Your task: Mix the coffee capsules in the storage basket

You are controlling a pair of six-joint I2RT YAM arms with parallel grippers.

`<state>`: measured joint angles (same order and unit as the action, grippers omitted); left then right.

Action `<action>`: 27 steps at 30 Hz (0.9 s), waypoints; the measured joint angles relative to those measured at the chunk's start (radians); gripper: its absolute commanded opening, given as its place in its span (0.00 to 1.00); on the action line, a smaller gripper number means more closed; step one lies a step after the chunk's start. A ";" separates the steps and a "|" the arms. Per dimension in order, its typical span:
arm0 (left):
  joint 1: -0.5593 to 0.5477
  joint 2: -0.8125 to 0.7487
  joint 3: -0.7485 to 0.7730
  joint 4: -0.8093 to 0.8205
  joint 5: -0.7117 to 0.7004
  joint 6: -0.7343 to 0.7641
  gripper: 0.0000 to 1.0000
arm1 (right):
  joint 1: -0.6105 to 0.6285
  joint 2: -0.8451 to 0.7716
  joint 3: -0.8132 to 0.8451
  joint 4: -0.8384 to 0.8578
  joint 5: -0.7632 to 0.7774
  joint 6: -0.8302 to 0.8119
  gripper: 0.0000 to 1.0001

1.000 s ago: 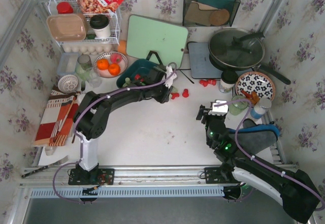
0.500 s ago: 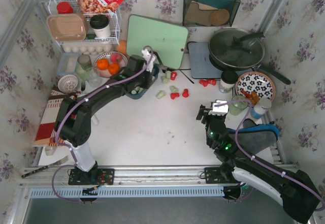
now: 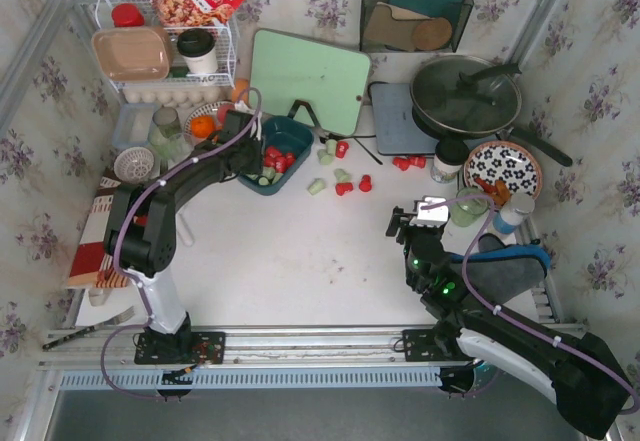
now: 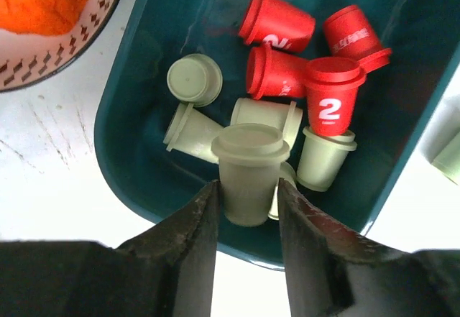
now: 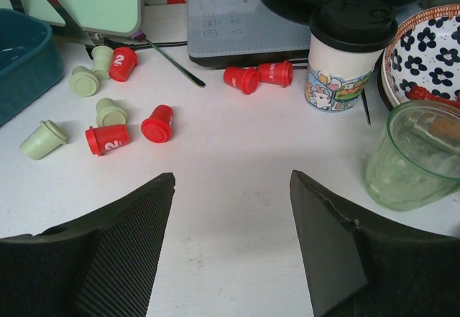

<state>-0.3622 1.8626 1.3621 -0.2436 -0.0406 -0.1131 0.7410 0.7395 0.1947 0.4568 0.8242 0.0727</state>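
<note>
The teal storage basket [image 3: 297, 130] sits left of the table's middle and holds several red and pale green coffee capsules. In the left wrist view, red capsules [image 4: 330, 101] lie at the right of the basket [image 4: 129, 116] and green ones [image 4: 194, 78] at the left. My left gripper [image 3: 258, 161] [image 4: 246, 185] is letting go of a pale green capsule [image 4: 249, 170], upright above the basket's near edge. Loose red capsules [image 3: 343, 188] [image 5: 108, 139] and green capsules [image 3: 316, 187] [image 5: 43, 139] lie on the table right of the basket. My right gripper [image 3: 400, 223] [image 5: 231, 180] is open and empty above bare table.
A bowl with oranges [image 3: 207, 126] [image 4: 50, 1] stands just left of the basket. A green cutting board [image 3: 310, 76] leans behind it. A lidded paper cup [image 5: 348, 51], a glass [image 5: 417, 152], a flowered plate [image 3: 503, 166] and a pan on a cooker [image 3: 465, 96] stand at the right.
My left arm has swung left from the loose capsules to over the basket's near-left side, carrying a pale green capsule. The right arm has not moved.
</note>
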 measured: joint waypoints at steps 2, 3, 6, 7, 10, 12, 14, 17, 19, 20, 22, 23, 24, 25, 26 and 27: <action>0.005 0.011 0.002 -0.011 -0.004 -0.016 0.44 | 0.000 0.003 0.000 0.000 0.000 0.000 0.73; 0.008 0.016 0.003 -0.017 -0.004 -0.019 0.46 | 0.000 0.006 0.000 0.000 0.001 0.000 0.73; 0.010 0.021 0.005 -0.024 -0.004 -0.033 0.49 | 0.000 0.008 0.000 0.001 0.001 0.000 0.73; 0.011 0.021 0.005 -0.023 -0.003 -0.038 0.49 | 0.000 0.008 0.000 0.001 0.001 0.000 0.73; 0.011 0.009 -0.008 -0.011 0.006 -0.037 0.50 | 0.000 0.012 0.000 0.000 0.002 0.000 0.73; 0.011 -0.016 -0.033 0.000 0.017 -0.037 0.51 | 0.000 0.012 0.000 0.001 0.002 0.000 0.73; 0.011 -0.048 -0.057 0.021 0.037 -0.037 0.51 | 0.000 0.012 0.000 0.000 0.002 0.000 0.73; 0.010 -0.095 -0.087 0.057 0.072 -0.037 0.50 | 0.000 0.010 0.000 0.000 0.001 0.000 0.73; 0.008 -0.118 -0.103 0.076 0.097 -0.036 0.50 | 0.000 0.007 0.000 0.000 0.001 0.000 0.73; 0.007 -0.131 -0.112 0.081 0.111 -0.037 0.50 | 0.000 0.007 0.000 0.000 0.000 0.000 0.73; 0.000 -0.156 -0.132 0.096 0.126 -0.037 0.50 | 0.000 0.011 0.000 0.000 0.000 0.000 0.74; -0.005 -0.169 -0.143 0.105 0.132 -0.037 0.50 | 0.000 0.014 0.001 0.000 0.000 0.000 0.74; -0.010 -0.180 -0.151 0.112 0.137 -0.037 0.50 | 0.000 0.017 0.002 0.000 0.000 0.000 0.74; -0.018 -0.190 -0.157 0.115 0.137 -0.037 0.50 | 0.000 0.018 0.002 0.000 0.000 0.000 0.74; -0.027 -0.198 -0.162 0.117 0.137 -0.037 0.50 | 0.000 0.018 0.004 0.000 0.001 0.000 0.75; -0.040 -0.206 -0.166 0.119 0.134 -0.036 0.50 | 0.000 0.018 0.006 0.000 0.000 0.000 0.75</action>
<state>-0.4019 1.6569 1.1965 -0.1249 0.0929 -0.1490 0.7414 0.7570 0.2012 0.4568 0.8246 0.0727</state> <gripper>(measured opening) 0.499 0.743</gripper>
